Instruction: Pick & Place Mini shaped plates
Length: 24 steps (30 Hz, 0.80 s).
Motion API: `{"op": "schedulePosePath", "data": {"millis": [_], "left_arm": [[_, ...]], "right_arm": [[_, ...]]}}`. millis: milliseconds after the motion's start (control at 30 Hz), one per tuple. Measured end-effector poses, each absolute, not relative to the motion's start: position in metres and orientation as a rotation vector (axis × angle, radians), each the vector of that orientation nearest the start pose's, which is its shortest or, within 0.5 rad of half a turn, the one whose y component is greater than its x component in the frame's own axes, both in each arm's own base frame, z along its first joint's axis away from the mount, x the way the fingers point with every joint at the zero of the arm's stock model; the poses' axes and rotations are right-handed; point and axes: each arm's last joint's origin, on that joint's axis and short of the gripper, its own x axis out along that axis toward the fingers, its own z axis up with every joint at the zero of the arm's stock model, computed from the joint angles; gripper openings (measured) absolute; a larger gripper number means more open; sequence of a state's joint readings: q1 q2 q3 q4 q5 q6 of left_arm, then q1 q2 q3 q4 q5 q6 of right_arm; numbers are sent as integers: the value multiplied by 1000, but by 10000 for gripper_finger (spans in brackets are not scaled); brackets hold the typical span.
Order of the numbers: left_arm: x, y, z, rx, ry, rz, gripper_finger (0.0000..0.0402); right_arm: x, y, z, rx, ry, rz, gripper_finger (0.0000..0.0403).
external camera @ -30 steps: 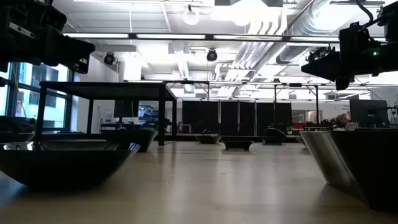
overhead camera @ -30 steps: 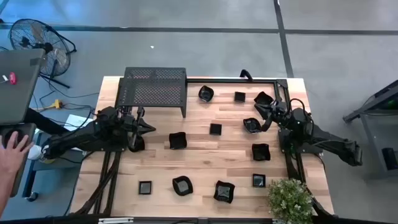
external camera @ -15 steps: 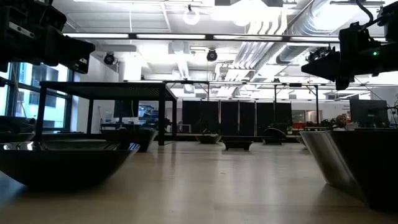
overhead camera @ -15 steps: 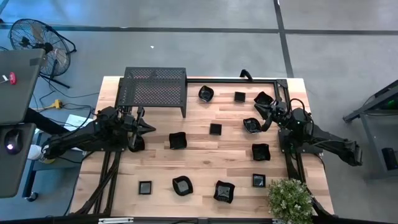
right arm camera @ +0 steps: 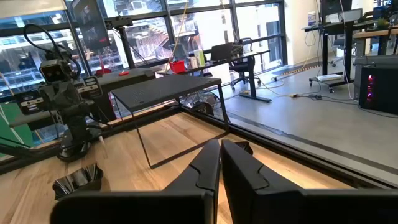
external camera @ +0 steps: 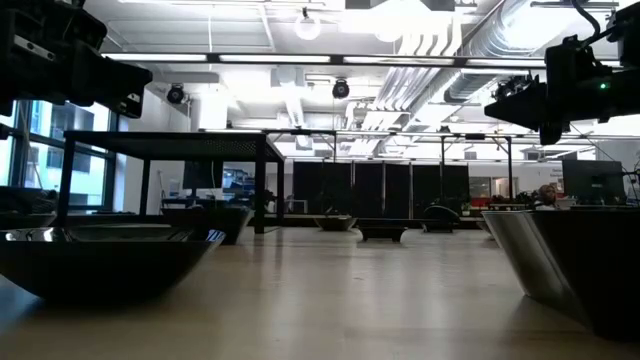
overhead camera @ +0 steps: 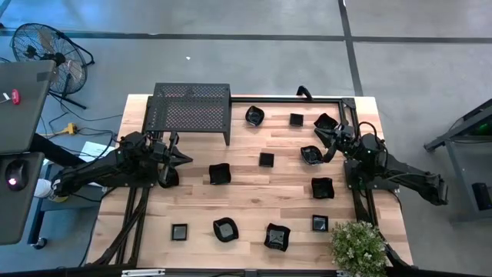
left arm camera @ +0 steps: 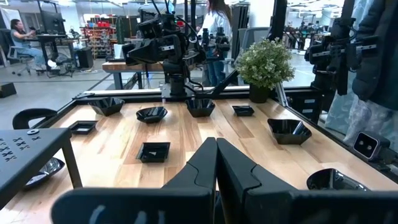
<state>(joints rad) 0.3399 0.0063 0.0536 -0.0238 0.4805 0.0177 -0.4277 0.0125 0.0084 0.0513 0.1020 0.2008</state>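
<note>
Mini shaped plates (overhead camera: 266, 159) lie scattered over the wooden desk (overhead camera: 246, 201), none held by either hand. Left hand (overhead camera: 187, 159) is closed w/ nothing in it, raised above the desk's left side, fingers pressed together, just in front of the black perforated rack (overhead camera: 191, 110); nearest dish is a wavy-edged one (overhead camera: 220, 174) just beside its tip. Right hand (overhead camera: 321, 137) is also closed & empty, over the right side between two dishes, one (overhead camera: 325, 122) toward the far corner, another (overhead camera: 310, 155) nearer the middle. More dishes sit along the near edge, next to a potted plant (overhead camera: 358, 246) at the near right corner. Floor fan (overhead camera: 48, 55) stands off the desk, far left.
</note>
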Motion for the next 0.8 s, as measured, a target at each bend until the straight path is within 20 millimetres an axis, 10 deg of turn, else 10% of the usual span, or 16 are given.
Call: {"op": "schedulePosePath", "data": {"millis": [800], "left_arm": [[91,18,180,37,-46,-136,1]], "right_arm": [[88,-43,170,188,-100,-523,12]]}}
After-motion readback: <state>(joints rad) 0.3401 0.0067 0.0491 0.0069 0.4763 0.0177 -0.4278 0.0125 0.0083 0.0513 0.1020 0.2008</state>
